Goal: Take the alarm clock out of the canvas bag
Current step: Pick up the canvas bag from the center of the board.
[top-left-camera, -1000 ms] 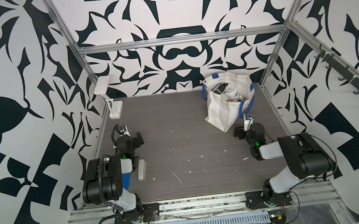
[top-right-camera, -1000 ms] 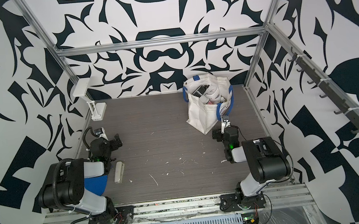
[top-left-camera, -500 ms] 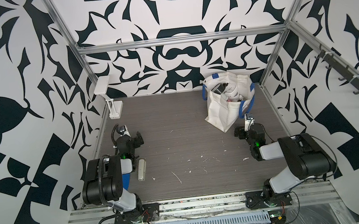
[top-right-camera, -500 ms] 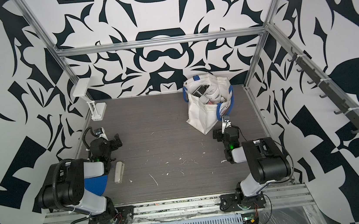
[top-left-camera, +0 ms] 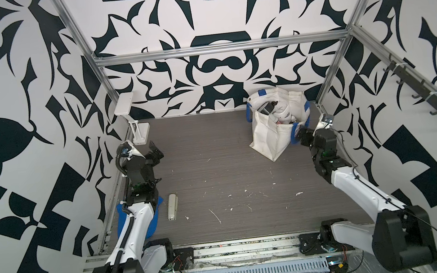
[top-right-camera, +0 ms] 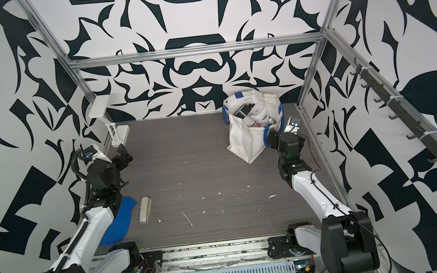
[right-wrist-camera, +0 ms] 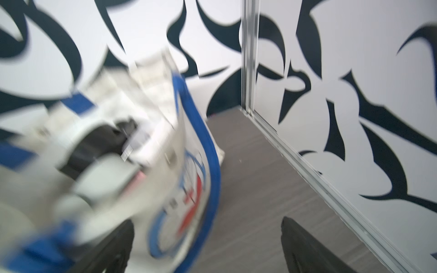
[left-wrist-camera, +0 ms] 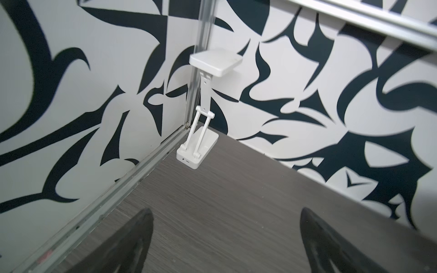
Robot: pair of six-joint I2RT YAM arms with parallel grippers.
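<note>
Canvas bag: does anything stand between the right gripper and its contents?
Yes. The right gripper, fingers open, is outside the canvas bag, at its wall by the blue handle. That wall and handle stand between it and the jumbled contents; which item is the clock I cannot tell.

No text, brand or number is showing legibly in any view. The off-white boxy canvas bag with blue handles (right-wrist-camera: 165,182) is carrying a round blue-and-red printed emblem (right-wrist-camera: 184,203) on its side panel, but blur is leaving any lettering unreadable.
</note>
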